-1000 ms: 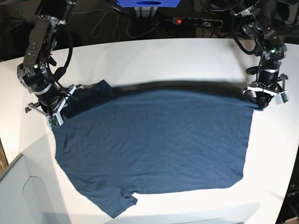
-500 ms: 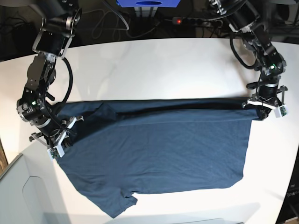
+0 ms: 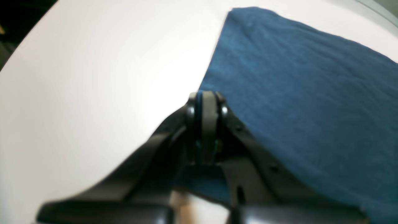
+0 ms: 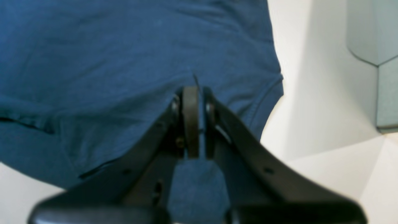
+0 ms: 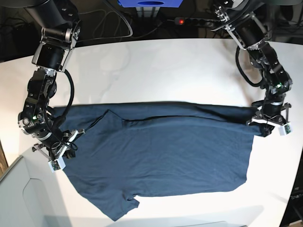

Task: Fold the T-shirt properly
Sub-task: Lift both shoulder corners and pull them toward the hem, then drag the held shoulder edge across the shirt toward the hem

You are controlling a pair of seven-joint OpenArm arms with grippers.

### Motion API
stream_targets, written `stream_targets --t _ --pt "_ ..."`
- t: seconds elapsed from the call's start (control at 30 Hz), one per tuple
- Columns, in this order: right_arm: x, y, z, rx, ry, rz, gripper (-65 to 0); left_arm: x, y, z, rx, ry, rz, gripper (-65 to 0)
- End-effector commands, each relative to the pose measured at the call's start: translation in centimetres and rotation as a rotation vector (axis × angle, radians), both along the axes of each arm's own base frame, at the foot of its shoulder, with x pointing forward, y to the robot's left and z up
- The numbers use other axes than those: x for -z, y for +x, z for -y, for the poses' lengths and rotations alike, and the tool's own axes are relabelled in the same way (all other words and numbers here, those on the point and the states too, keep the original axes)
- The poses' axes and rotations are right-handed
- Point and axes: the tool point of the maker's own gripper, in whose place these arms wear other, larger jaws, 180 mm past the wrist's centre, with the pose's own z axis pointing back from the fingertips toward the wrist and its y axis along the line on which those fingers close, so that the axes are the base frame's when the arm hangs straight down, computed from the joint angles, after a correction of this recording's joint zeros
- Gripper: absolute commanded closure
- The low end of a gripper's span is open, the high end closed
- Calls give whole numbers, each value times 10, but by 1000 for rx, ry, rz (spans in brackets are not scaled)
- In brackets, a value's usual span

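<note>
The dark blue T-shirt (image 5: 161,156) lies spread out on the white table (image 5: 156,71). Its far edge is folded over toward the front, so a double layer runs across the top.

The left tool (image 5: 271,124) is at the shirt's far corner, on the right side of the base view. Its two fingers are pressed together with a thin bit of blue cloth (image 3: 199,102) pinched between them. In the left wrist view, the shirt stretches away from the tool to the right, and bare table is on the left.

The right tool (image 5: 60,152) is at the other end, on the left side of the base view. Its fingers are also squeezed tight on the shirt cloth (image 4: 200,124). A sleeve (image 4: 264,102) hangs just beside it.
</note>
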Motion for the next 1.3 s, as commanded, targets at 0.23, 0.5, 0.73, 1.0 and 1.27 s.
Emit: stream_targets --t 0.23,0.5,0.73,1.0,1.27 --pt "-21 9 6 -12 -10 64 -1 4 7 0 8 -13 9 0" --pt "-11 0 9 -9 -15 38 -1 13 11 -2 0 -42 -10 -110" --pt "3 -12 15 -6 -30 0 -1 -5 8 -2 4 -10 34 -387" --pt "2 -35 15 -16 -73 12 -1 20 -31 -15 -70 -33 -16 -388" --pt "17 -55 15 -21 -81 -24 -1 62 -45 -17 -112 -126 -93 -389"
